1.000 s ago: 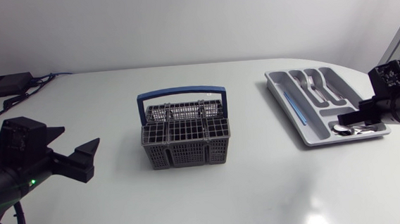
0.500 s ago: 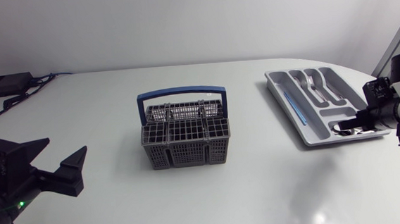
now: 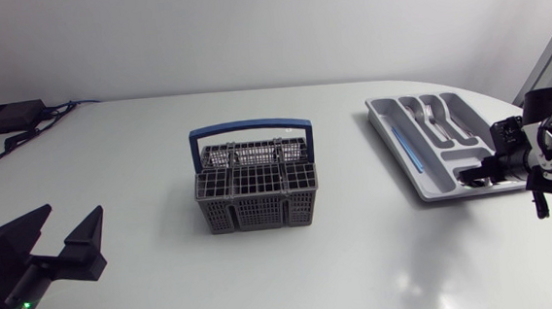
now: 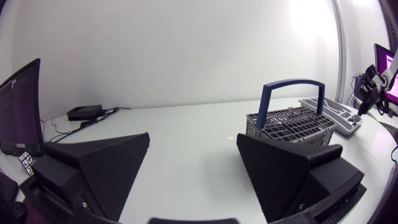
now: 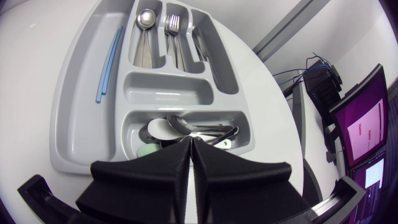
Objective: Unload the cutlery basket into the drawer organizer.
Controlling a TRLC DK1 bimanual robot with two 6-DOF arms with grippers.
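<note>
1. Cutlery basket [image 3: 254,183]: one, grey mesh, standing upright at the middle of the tabletop [image 3: 139,145]. Its long axis runs 9 to 3 o'clock, and its blue handle [image 3: 250,130] arches over the 12 o'clock side.
2. Drawer organizer [image 3: 401,154]: one grey tray lying at about 3 o'clock from the basket, well apart from it. Its long axis runs 11 to 5 o'clock. It has six compartments.
3. Contents: thin blue sticks [image 5: 107,68] lie in the narrow side slot. Spoons [image 5: 144,31], forks [image 5: 174,34] and knives [image 5: 200,43] lie lengthwise in the three long slots. Black, white and pale green pieces [image 5: 186,129] are heaped in the end compartment. I cannot tell exact counts.
4. Right arm [image 3: 538,146]: it enters from 3 o'clock and points toward 9, with its jaws pressed together just over the organizer's 5 o'clock end.
5. Left arm [image 3: 12,275]: it is low at 8 o'clock from the basket and well apart from it. Its jaws are spread wide, empty, and point toward the back of the table, left of the basket.
</note>
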